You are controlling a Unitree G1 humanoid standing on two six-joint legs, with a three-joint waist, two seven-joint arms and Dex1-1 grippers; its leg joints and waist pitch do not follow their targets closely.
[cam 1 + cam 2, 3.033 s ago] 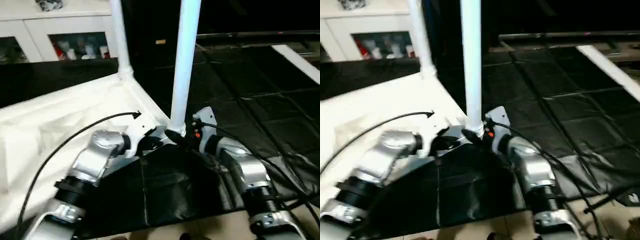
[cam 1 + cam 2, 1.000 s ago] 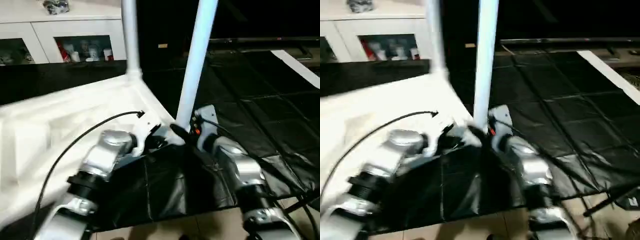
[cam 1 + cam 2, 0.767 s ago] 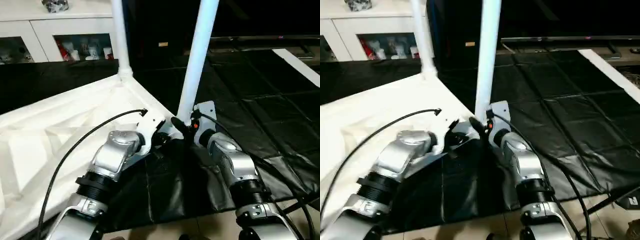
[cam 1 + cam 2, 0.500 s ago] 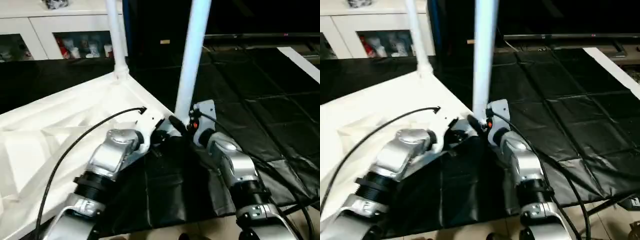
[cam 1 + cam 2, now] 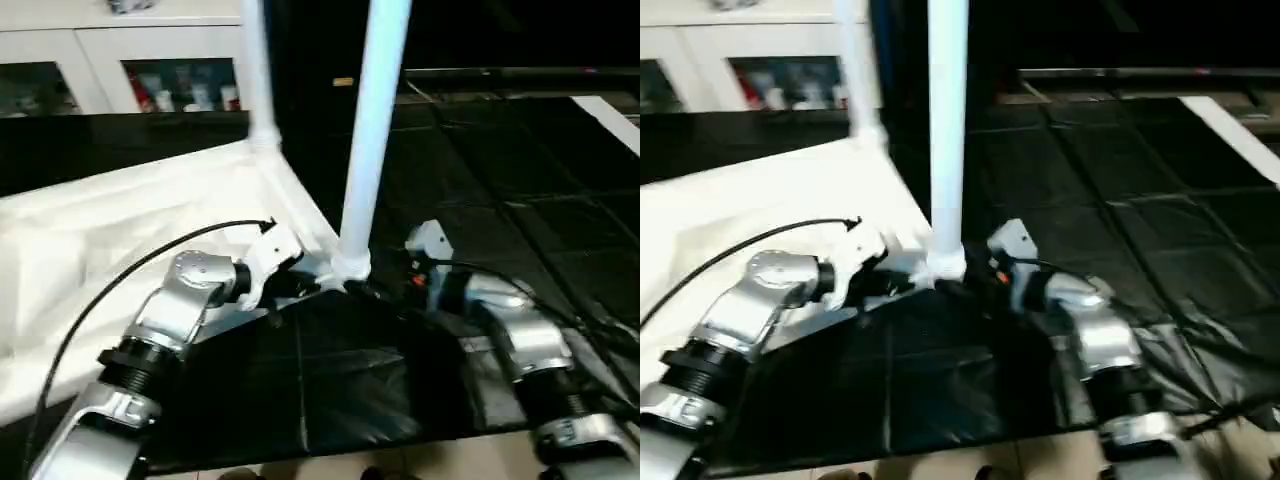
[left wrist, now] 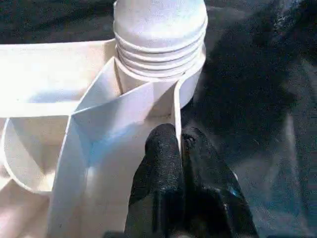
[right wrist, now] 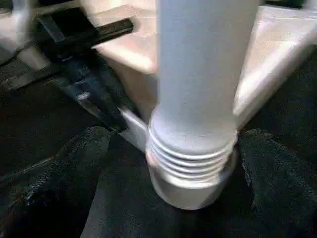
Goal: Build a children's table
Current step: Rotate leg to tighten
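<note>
Two legs stand upright from the upturned top (image 5: 120, 230), which lies on black sheeting (image 5: 480, 200) over a table. The top is white plastic, its underside facing up, with thin ribs crossing it and a raised wall round the edge. The near leg (image 5: 372, 130) is a long white tube that rises out of frame; its foot ends in several ridged rings, seated in the round socket (image 6: 190, 74) at the near corner. The far leg (image 5: 255, 70) stands in the next corner along the same edge, thinner to the eye and also running out of frame.

From the left, the left gripper (image 6: 178, 148) has its black fingers pressed together on the thin edge wall of the top, just beside the socket; the wall runs between the fingertips, so it is pinching that rim. On the other side of the corner, the right gripper (image 7: 183, 148) is spread wide, one finger (image 7: 74, 158) on each side of the leg's ringed foot, and as far as I can make out neither pad touches it.

Behind, against the wall, a white cabinet (image 5: 100, 70) with glass doors holds small items (image 5: 180, 90) on its shelf, some red and some white; they are too blurred to tell apart.
</note>
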